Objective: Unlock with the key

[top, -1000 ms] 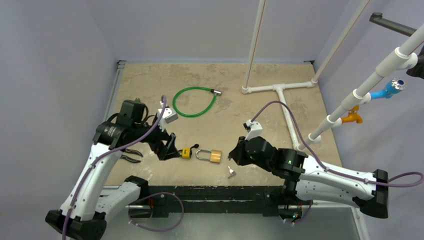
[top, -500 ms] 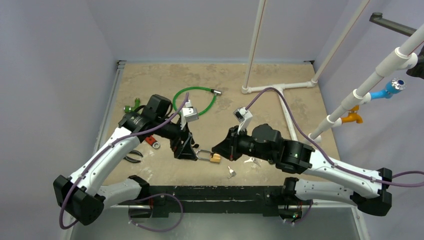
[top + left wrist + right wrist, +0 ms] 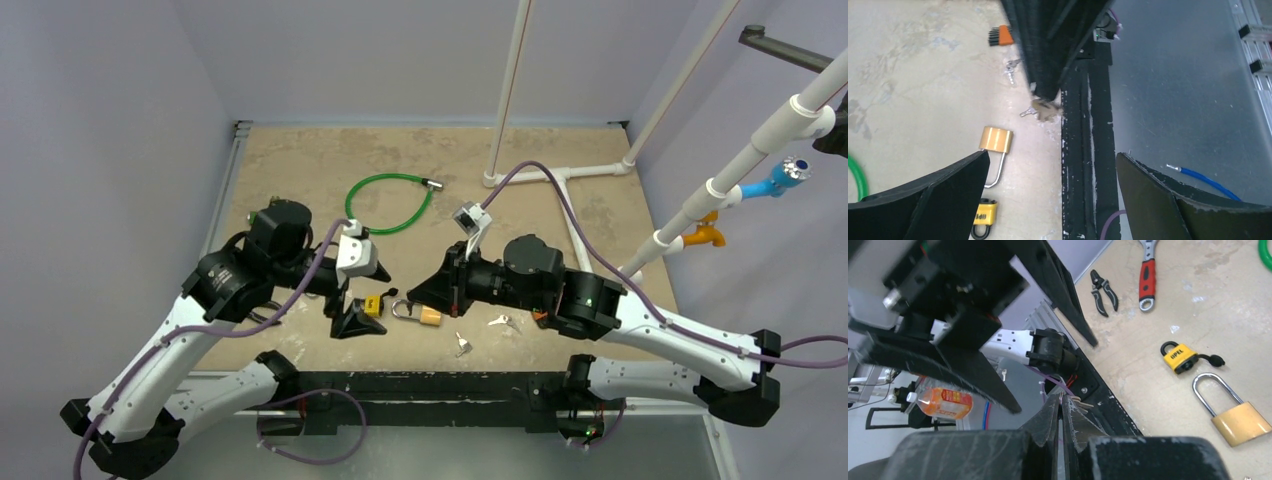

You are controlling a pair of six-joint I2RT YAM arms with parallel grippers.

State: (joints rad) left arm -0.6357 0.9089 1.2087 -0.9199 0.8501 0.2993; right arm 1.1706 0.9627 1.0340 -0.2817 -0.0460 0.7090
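Brass padlock [image 3: 430, 316] lies on the table [image 3: 300, 160], shackle closed, beside a yellow padlock [image 3: 372, 305] | key [image 3: 462, 343] loose near the front edge | we see left gripper [image 3: 1052, 156] spread wide, right gripper [image 3: 413, 296] pinched closed high above the table

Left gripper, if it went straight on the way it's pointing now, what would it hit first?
Probably the right gripper, whose shut tips pinch a key dead ahead of the open left gripper. The brass padlock lies off to one side. Depth is unclear.
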